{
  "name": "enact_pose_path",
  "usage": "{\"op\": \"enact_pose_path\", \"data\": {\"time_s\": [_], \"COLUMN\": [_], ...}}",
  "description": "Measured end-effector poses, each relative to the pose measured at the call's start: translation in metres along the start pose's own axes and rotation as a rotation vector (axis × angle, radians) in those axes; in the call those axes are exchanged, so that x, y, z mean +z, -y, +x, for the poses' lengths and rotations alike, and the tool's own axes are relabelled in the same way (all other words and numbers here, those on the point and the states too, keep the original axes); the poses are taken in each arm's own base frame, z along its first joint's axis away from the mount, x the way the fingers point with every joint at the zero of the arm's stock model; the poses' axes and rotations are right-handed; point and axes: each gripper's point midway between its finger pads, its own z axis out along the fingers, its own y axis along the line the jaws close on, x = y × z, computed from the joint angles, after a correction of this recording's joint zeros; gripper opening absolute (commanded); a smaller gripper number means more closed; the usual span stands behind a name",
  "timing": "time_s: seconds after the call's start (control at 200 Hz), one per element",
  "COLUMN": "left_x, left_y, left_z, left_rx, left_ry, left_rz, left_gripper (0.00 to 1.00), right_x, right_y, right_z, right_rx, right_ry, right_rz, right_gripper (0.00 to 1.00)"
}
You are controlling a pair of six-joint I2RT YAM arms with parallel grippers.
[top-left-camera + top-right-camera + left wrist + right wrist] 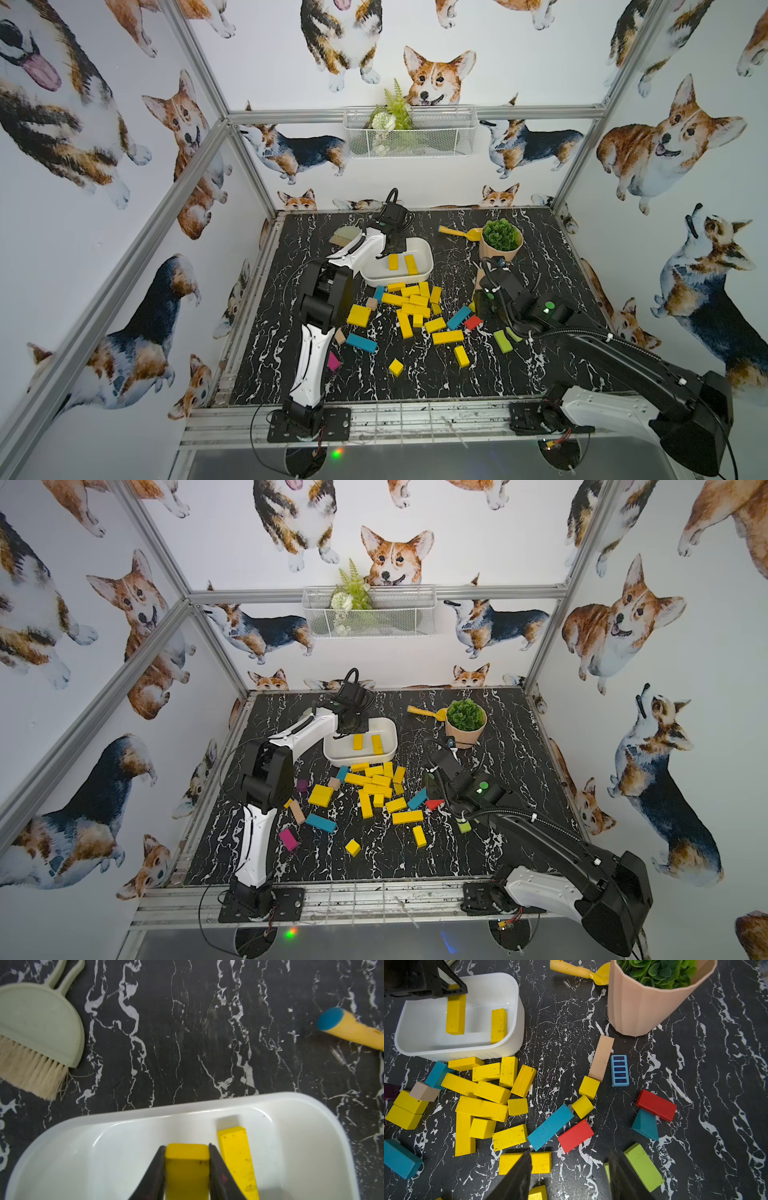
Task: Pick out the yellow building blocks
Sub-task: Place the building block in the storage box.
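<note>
Left claw (187, 1146) clamped on yellow bar (187, 1172), hanging into white tub (207, 1106); second bar (236, 1159) lies inside. Right claw (570, 1153) part open, empty, right of yellow building blocks (409, 303) heaped centre of worktop (436, 386), near side of tub. Judged light, rigid, paint slick: pinch across narrow faces, near upper end.

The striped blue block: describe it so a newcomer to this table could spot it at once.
Find the pink plant pot at the back right of the table. By its base lies a pale wooden bar, and right alongside that sits the small light blue block. It alone has dark stripes across its top; the other blue blocks are plain.
</note>
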Motion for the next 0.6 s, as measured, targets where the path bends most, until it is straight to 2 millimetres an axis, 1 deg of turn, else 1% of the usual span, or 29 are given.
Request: {"op": "enact_pose_path", "data": {"time_s": [0.105, 0.22, 0.31, 0.36, 0.39, 0.42, 0.531, 0.601], "left_x": [0.012, 0.023, 0.027, 0.027, 0.027, 0.026, 0.021, 0.012], "left_y": [-0.002, -0.004, -0.005, -0.004, -0.004, -0.003, -0.002, -0.002], "left_z": [0.008, 0.015, 0.017, 0.017, 0.016, 0.016, 0.011, 0.004], "left_rx": [-0.006, -0.002, -0.001, -0.001, -0.001, -0.001, -0.006, -0.011], "left_ry": [-0.023, -0.045, -0.052, -0.053, -0.053, -0.051, -0.042, -0.023], "left_rz": [-0.013, -0.026, -0.029, -0.028, -0.027, -0.024, -0.013, -0.004], "left_gripper": [0.28, 0.36, 0.42, 0.48, 0.54, 0.56, 0.62, 0.63], "right_x": [0.001, 0.0, -0.002, -0.003, -0.004, -0.005, -0.007, -0.008], "right_y": [0.003, 0.005, 0.006, 0.006, 0.007, 0.008, 0.011, 0.013], "right_z": [0.004, 0.006, 0.007, 0.006, 0.006, 0.006, 0.006, 0.006], "right_rx": [0.009, 0.014, 0.014, 0.015, 0.015, 0.014, 0.012, 0.01], "right_ry": [-0.007, -0.009, -0.009, -0.006, -0.004, -0.004, 0.0, 0.002], "right_rz": [0.005, 0.006, 0.007, 0.006, 0.008, 0.008, 0.017, 0.024], "right_gripper": [0.61, 0.61, 0.61, 0.61, 0.61, 0.61, 0.61, 0.6]}}
